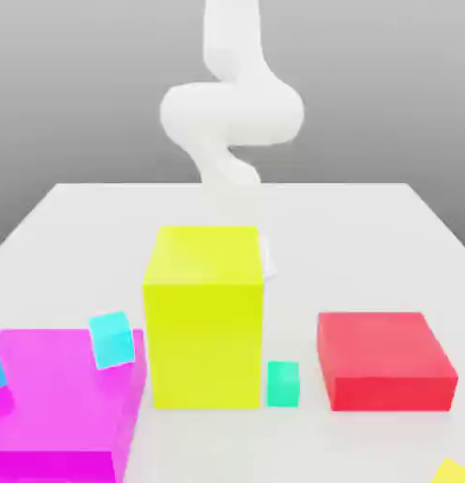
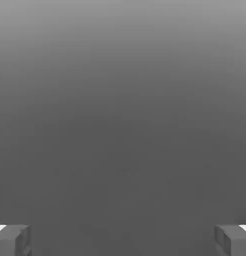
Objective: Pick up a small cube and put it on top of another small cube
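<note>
Fingers spread wide; cyan cube resting on top of magenta block

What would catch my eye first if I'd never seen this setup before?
Probably the tall yellow block standing mid-table, with the white robot arm curling up behind it. A big magenta block sits at the exterior view's left with a small cyan cube sitting on top near its edge; a flat red block lies at the right.
</note>
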Action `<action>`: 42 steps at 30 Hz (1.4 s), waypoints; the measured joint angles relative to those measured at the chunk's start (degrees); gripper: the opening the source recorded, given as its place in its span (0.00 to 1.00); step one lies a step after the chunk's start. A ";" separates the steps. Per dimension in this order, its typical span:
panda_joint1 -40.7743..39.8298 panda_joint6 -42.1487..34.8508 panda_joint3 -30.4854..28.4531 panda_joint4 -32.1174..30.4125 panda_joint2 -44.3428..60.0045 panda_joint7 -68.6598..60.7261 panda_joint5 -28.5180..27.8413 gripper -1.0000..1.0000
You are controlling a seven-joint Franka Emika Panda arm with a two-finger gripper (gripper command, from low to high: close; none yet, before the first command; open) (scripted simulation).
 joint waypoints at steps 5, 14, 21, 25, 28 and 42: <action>2.87 1.98 0.71 2.03 10.73 -3.89 0.32 0.50; 6.91 5.47 3.11 5.54 29.42 -10.29 0.34 0.50; 10.63 8.15 5.15 8.28 43.99 -14.24 -1.15 0.50; 12.06 9.68 6.13 9.84 52.36 -16.07 -2.63 0.50; 13.39 10.78 6.86 11.03 58.66 -17.25 -4.06 0.50; 16.80 18.62 6.20 14.60 76.19 -17.90 -7.87 0.00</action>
